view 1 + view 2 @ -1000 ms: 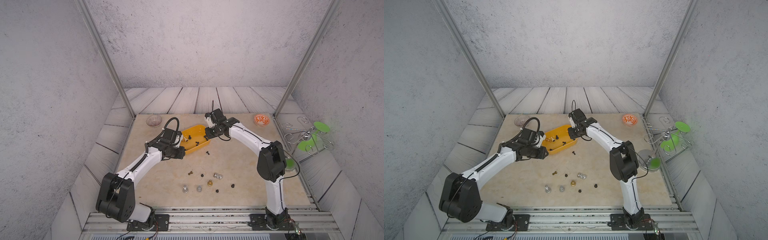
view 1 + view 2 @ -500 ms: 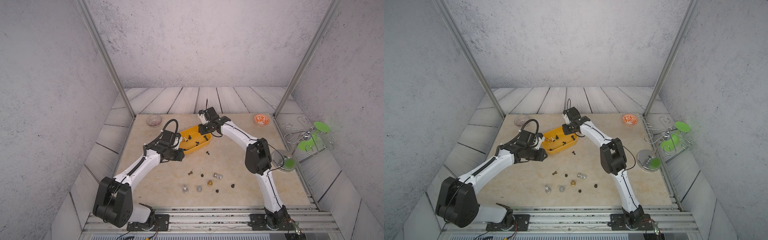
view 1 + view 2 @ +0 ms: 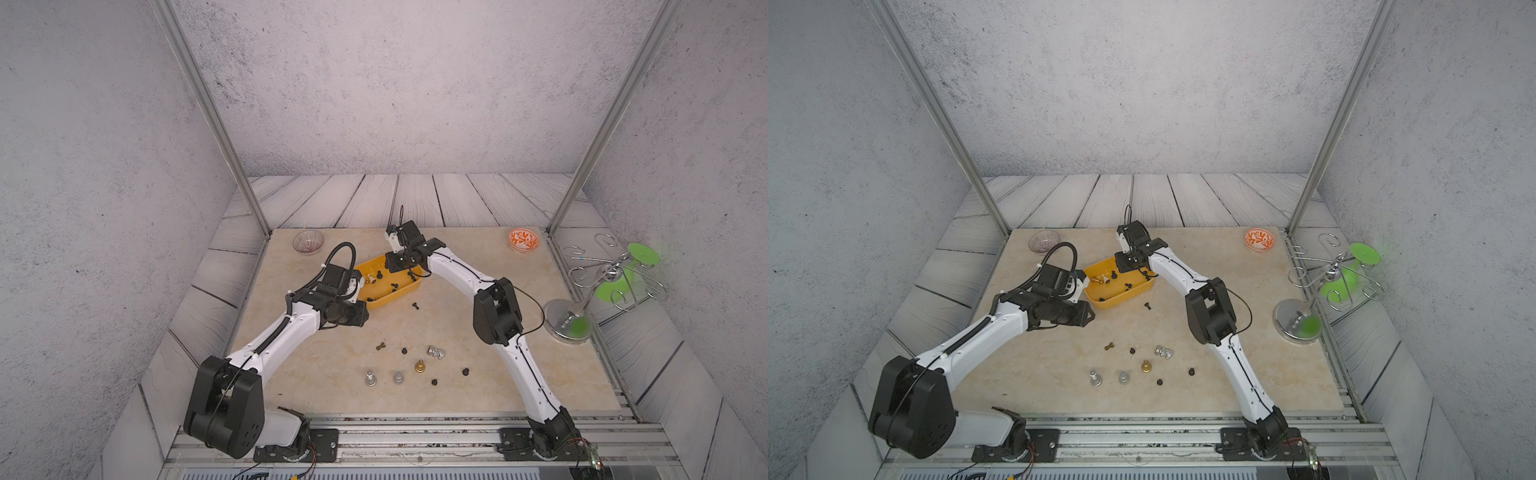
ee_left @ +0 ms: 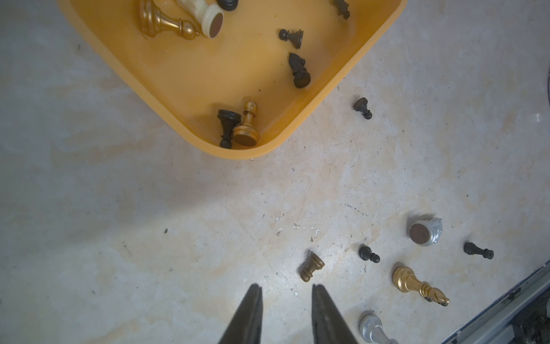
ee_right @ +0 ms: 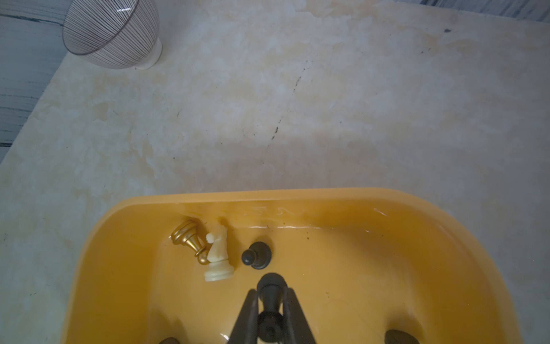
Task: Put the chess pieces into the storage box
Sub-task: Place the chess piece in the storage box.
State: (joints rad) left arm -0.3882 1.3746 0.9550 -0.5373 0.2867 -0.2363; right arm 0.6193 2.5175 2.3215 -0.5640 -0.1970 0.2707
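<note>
The yellow storage box (image 3: 386,302) sits left of the table's middle and holds several chess pieces, among them a cream knight (image 5: 217,256), a gold piece (image 5: 186,236) and a black pawn (image 5: 256,255). My right gripper (image 5: 270,293) hangs over the box's inside, shut on a black chess piece (image 5: 270,284). My left gripper (image 4: 286,287) is open and empty above the bare table, near the box's front left corner (image 4: 244,153). A small bronze pawn (image 4: 311,266) lies just past its fingertips. Several loose pieces lie at the table's front, including a gold bishop (image 3: 420,366) and a silver knight (image 3: 436,352).
One black pawn (image 3: 414,306) lies just in front of the box, toward its right end. A clear ribbed bowl (image 3: 308,242) stands at the back left and an orange-patterned bowl (image 3: 523,240) at the back right. A wire stand with green discs (image 3: 611,274) occupies the right edge.
My right gripper has swung left and come over the storage box with the black piece in it. The left arm has barely shifted.
</note>
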